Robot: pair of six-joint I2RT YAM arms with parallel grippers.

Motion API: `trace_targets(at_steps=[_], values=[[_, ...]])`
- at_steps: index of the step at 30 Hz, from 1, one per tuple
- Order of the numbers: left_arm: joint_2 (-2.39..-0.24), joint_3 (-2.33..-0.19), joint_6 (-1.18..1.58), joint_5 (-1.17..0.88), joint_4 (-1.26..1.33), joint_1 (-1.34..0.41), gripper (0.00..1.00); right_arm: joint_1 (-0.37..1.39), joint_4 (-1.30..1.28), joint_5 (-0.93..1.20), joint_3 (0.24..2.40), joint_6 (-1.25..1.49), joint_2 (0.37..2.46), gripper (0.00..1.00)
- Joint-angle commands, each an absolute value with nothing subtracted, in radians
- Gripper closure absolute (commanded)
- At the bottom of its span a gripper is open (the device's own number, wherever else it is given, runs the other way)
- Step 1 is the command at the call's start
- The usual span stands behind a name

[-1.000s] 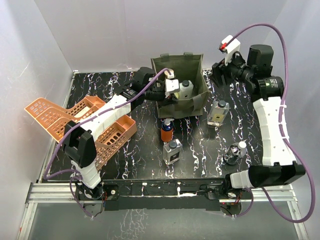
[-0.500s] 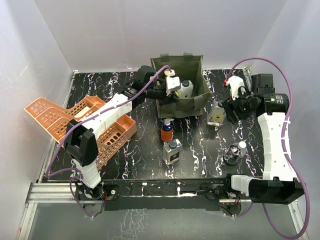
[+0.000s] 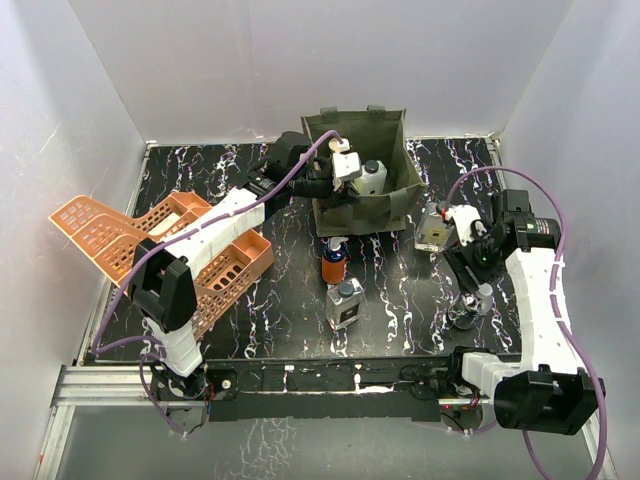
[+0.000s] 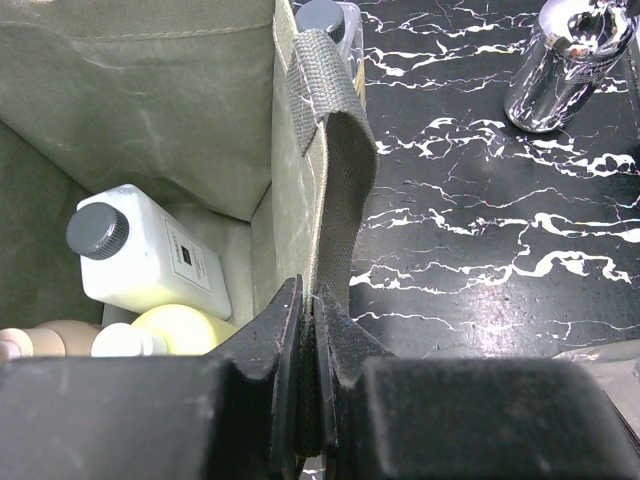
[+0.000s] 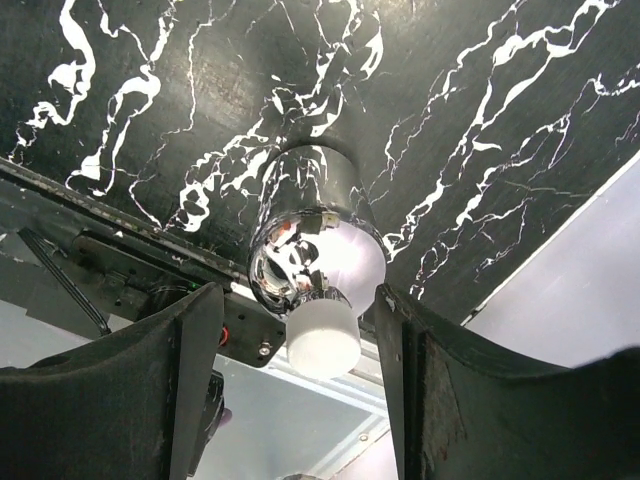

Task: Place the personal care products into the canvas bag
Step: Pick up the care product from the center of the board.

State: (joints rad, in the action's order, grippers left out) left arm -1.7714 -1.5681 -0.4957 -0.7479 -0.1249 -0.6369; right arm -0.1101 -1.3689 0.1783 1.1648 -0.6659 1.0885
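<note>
Counted three bottles already inside the bag (image 3: 355,130), at upper centre of the overhead view: a white bottle (image 4: 150,265) with a grey cap, a yellow bottle (image 4: 195,325) with a white cap and a tan bottle (image 4: 45,340), grouped at lower left of the left wrist view. Found four more out on the table (image 3: 290,330): a clear bottle (image 3: 432,228) just right of the bag, an orange bottle (image 3: 333,265) with a blue top just below the bag, a square bottle (image 3: 345,305) lower again, and a dark round bottle (image 5: 310,225) at lower right of the overhead view. Judged the job a little under half done, with those four left to load.

Saw the left gripper (image 4: 310,300) pinched tight on the bag's strap (image 4: 325,120) at the rim, fingers together on the fabric, seemingly holding the mouth open. Saw the right gripper (image 5: 295,345) poised around the dark round bottle, fingers apart with a gap on each side, nothing gripped yet.

Looked for writing: made out a small printed label on the white bottle and a dark label on the square bottle, both too fine to read. Found no brand legible anywhere.
</note>
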Motion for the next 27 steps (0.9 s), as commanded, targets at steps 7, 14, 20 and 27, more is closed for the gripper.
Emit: trace_targets(at_steps=[7, 14, 20, 27], values=[[-1.791, -1.574, -0.485, -0.798, -0.111, -0.644, 1.0, -0.281, -1.356, 0.173, 1.14, -0.797, 1.089, 0.4], [-1.795, -1.573, -0.485, -0.792, -0.107, -0.645, 0.99, -0.347, -1.358, 0.185, 1.086, -0.876, 1.057, 0.45], [-1.799, -1.578, -0.487, -0.787, -0.108, -0.644, 0.99, -0.347, -1.358, 0.21, 1.074, -0.854, 1.054, 0.53], [-1.791, -1.567, -0.49, -0.787, -0.106, -0.644, 0.99, -0.347, -1.358, 0.22, 1.058, -0.842, 1.037, 0.68]])
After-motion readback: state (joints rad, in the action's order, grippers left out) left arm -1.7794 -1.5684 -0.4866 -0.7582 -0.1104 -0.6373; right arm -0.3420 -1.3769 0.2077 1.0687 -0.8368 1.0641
